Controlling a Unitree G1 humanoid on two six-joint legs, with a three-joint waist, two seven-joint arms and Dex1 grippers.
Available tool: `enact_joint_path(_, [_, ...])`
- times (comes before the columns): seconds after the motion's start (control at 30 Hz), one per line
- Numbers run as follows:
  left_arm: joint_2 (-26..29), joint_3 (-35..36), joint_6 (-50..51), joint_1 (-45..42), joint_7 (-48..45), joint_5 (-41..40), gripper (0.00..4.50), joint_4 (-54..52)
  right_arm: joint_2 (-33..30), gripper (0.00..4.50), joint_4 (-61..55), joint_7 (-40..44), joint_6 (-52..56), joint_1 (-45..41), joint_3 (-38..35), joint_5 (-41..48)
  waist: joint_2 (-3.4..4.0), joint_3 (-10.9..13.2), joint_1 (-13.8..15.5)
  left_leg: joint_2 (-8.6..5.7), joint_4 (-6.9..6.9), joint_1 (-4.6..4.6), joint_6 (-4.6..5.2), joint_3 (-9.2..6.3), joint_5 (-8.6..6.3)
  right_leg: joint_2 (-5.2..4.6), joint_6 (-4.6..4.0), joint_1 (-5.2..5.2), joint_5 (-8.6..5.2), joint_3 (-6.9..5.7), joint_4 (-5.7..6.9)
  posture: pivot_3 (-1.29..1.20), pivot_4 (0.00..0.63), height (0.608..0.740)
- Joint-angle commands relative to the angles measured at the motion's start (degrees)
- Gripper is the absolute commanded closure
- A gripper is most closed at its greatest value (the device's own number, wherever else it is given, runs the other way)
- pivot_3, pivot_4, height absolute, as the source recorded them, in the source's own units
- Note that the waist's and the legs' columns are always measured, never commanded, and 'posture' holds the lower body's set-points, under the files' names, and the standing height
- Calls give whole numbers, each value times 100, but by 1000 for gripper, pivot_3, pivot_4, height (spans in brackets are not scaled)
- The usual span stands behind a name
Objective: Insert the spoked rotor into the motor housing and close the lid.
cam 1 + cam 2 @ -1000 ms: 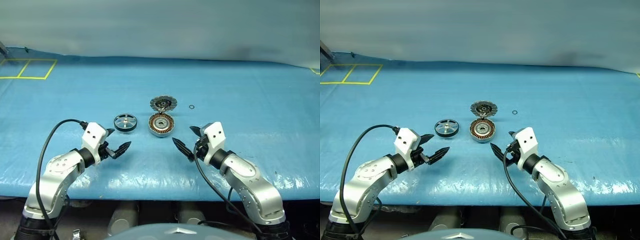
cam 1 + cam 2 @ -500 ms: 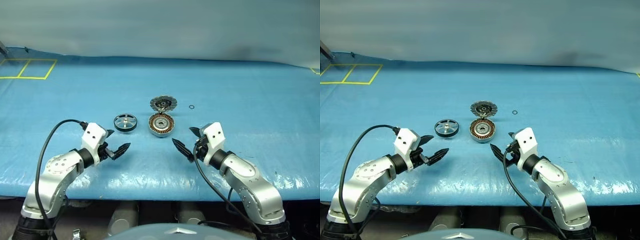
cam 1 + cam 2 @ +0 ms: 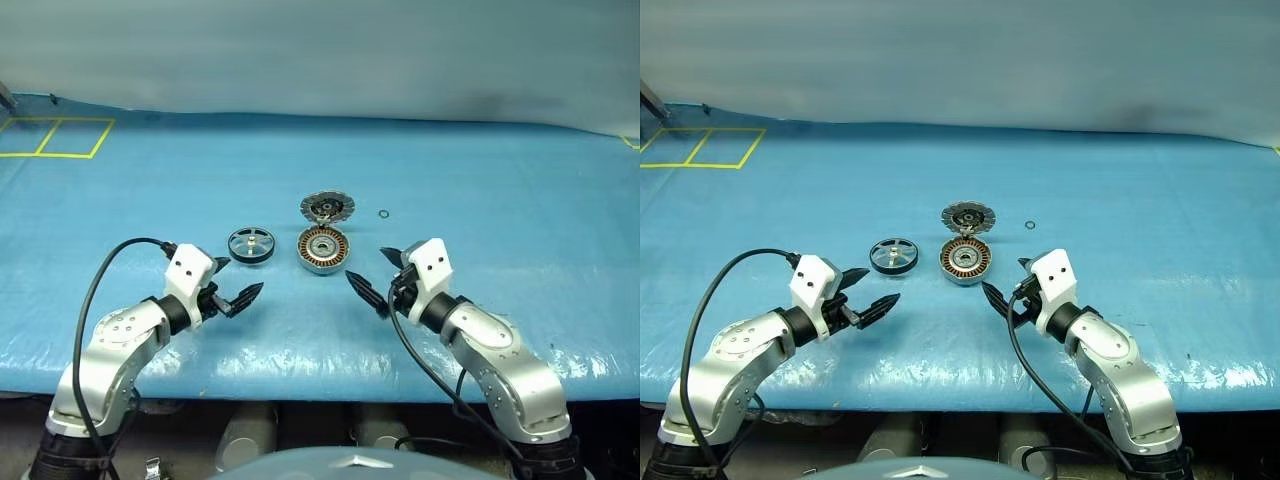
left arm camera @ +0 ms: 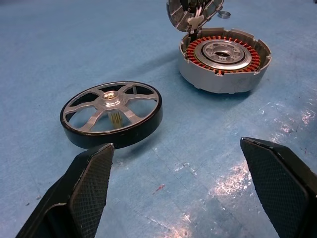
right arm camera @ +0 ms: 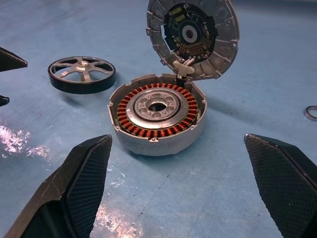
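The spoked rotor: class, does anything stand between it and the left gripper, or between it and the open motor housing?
Nothing visible does. The spoked rotor lies flat on the blue sheet just beyond the left gripper, whose jaws are open. Bare sheet separates it from the motor housing, whose lid stands tilted up at the far edge.

Glossy blue plastic sheet, grey metal motor housing, copper windings

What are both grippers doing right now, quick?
Left gripper: open, holding nothing.
Right gripper: open, holding nothing.
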Motion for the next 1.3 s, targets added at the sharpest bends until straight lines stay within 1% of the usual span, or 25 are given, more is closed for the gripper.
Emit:
enact_joint_path(0.03, [-39,10,-134,-53,31,6,57,-149,-21,0,128,-345,146,-214,-249,-174,0,0,-4,0,0,0,0,1,0,0,0,0,0,1,0,0,150,740])
enact_joint_path(0.13, [-67,-39,-155,-88,16,11,57,-110,43,0,497,-687,206,-469,-278,-447,0,0,0,-2,1,0,0,3,0,0,-3,0,2,1,0,0,150,740])
enact_joint_path(0.23, [-79,-73,-160,-147,-7,25,57,-73,299,0,1032,-1102,188,-843,-313,-655,0,0,-11,-10,-1,1,0,4,0,3,-4,-2,2,1,0,0,150,740])
enact_joint_path(0.4, [-90,-95,-157,-156,-13,32,57,-84,962,0,2333,-1777,-87,-1727,-474,-896,1,0,-42,-1,-3,5,-3,15,2,17,-16,-7,13,7,1,0,150,740])
enact_joint_path(0.5, [-105,-109,-156,-100,3,38,57,-139,1260,0,3160,-2056,-379,-2262,-604,-984,1,0,-60,2,-4,7,-3,22,2,20,-15,-8,19,11,1,0,150,740])
enact_joint_path(0.6, [-118,-113,-148,-23,25,33,57,-225,1511,0,3995,-2222,-694,-2776,-858,-891,1,0,-93,3,-5,9,-3,27,2,23,5,-9,34,16,0,0,150,740])
enact_joint_path(0.7, [-115,-90,-141,36,56,37,57,-272,1556,0,4683,-2258,-1042,-3156,-878,-987,1,0,-100,4,-6,9,-3,28,3,25,-20,-9,52,18,-2,0,150,740])
enact_joint_path(0.97, [-140,-57,-155,156,144,9,57,-372,1616,0,6140,-2353,-1811,-3867,-997,-1080,2,0,-137,16,-8,13,-3,36,3,38,-27,-11,58,26,-3,0,150,740])
enact_joint_path(1.13, [-160,-79,-152,156,182,8,57,-405,1676,0,6754,-2411,-2181,-4148,-1039,-1112,2,0,-170,24,-7,16,-4,42,3,49,-32,-11,65,36,-3,0,150,740])
enact_joint_path(1.3, [-175,-94,-147,161,186,16,57,-418,1734,0,7221,-2449,-2416,-4230,-964,-1223,2,0,-202,25,-6,17,-4,44,4,53,-31,-11,66,43,-3,0,150,740])
